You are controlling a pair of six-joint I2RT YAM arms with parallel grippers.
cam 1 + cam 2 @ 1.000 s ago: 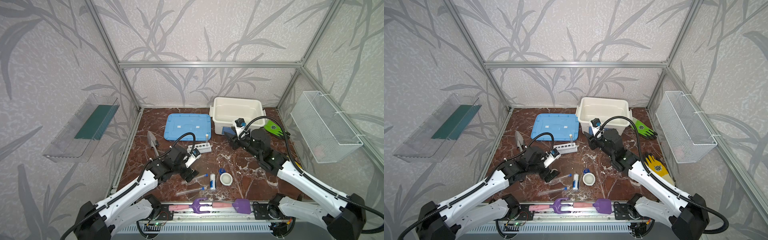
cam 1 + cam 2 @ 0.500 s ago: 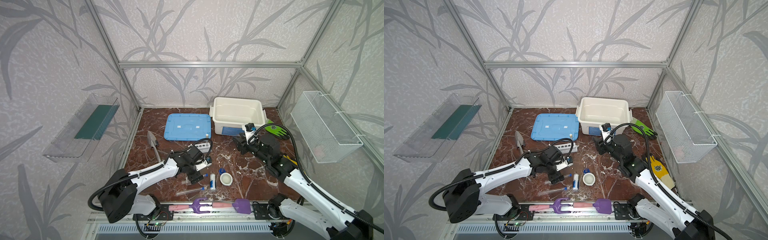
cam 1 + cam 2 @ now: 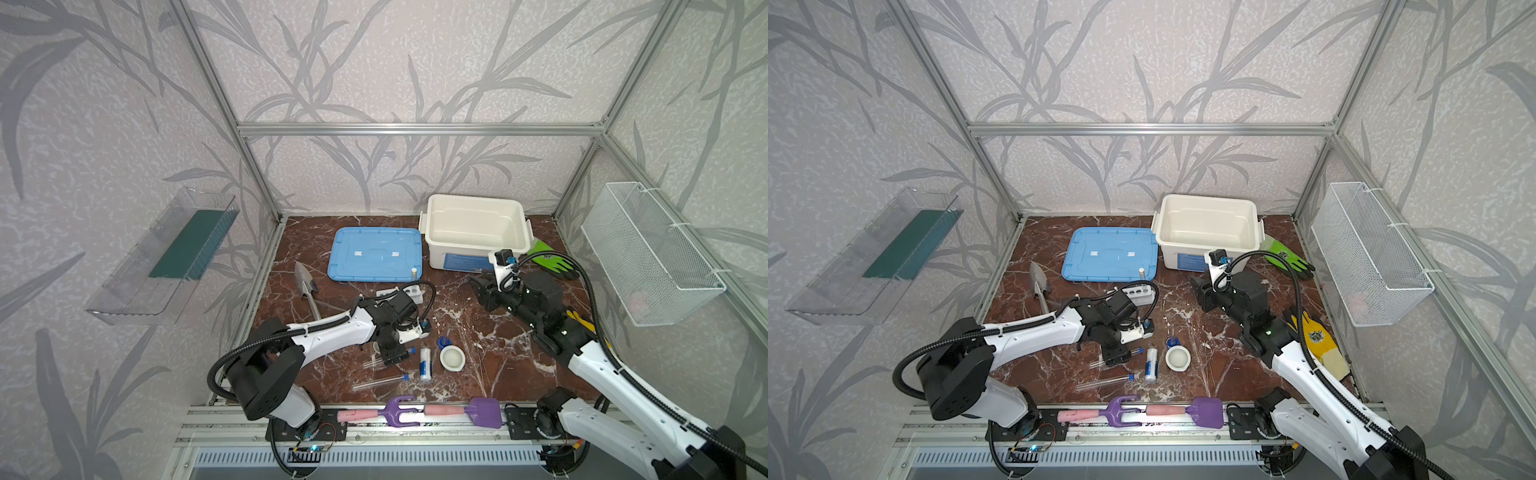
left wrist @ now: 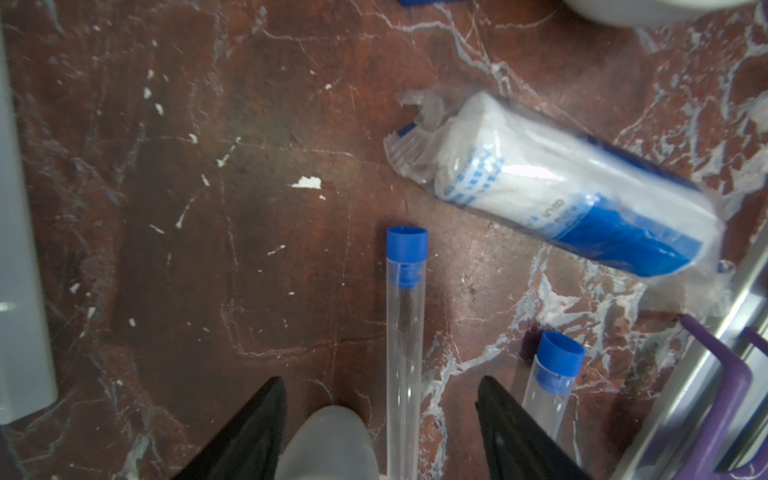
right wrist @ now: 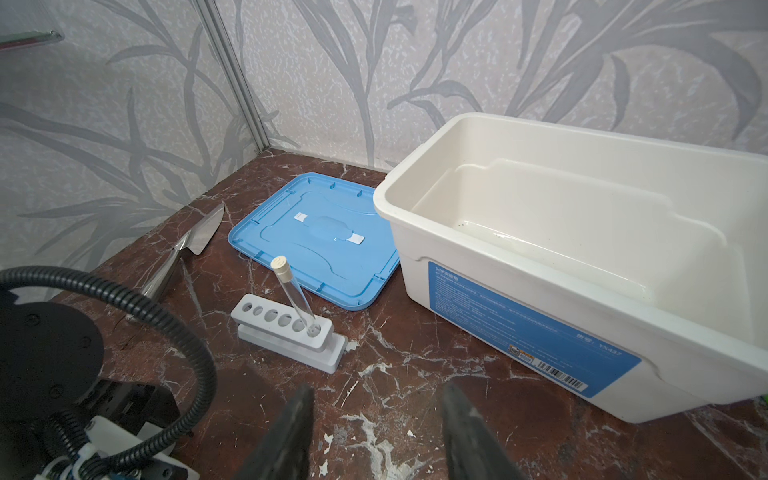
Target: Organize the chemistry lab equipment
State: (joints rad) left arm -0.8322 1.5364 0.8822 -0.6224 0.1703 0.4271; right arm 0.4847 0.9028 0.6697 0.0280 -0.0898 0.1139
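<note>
Left fingers [image 4: 257, 424] are spread wide with nothing in them, one on each side of a blue-capped test tube [image 4: 405, 332] lying flat on the counter [image 4: 166, 208]. Neither one touches it, as far as I can tell. There's also a blurry pale blob [image 4: 328, 440] between them, no clue what that is. Just outside one finger lies a second tube [image 4: 552, 374], and a plastic-wrapped white roll with a blue label [image 4: 582, 195] sits near the cap end.

Meanwhile my right fingers [image 5: 291, 432] hang open and empty over bare counter, near the white six-hole rack [image 5: 286, 328]. One cream-capped tube [image 5: 293, 291] stands leaning in its end hole.

My read on the tube is that it weighs next to nothing and is stiff, smooth and round. So it'll want to roll or squirt out if I pinch off-centre. I can't tell glass from plastic, so I'd treat it as breakable and squeeze gently. I'd take it across the clear body, up toward the cap, leaving the closed end free to drop into the rack.
</note>
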